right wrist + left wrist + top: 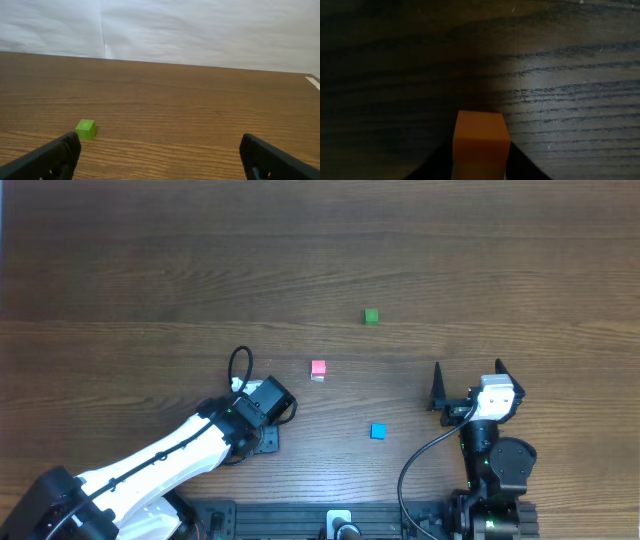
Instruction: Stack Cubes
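A robot test bench in what looks like a lab

A plain desk [150, 260] of dark wood grain serves as the work surface. Two robot arms stand on a black rail [300, 515] along the bottom edge of the top view: the white-and-black left arm [170, 455] at lower left and the dark right arm [490, 465] at lower right, with a black cable [402, 480] looping beside it. The props are small coloured practice pieces: a green cube [371, 316] above centre, a pink cube [318, 367] at centre, a blue cube [377, 431] below it, and an orange cube [480, 137] between the fingers of the left claw [481, 167]. Across the upper part of the right wrist view, a plain white backdrop [200, 30] rises behind the desk's far edge.
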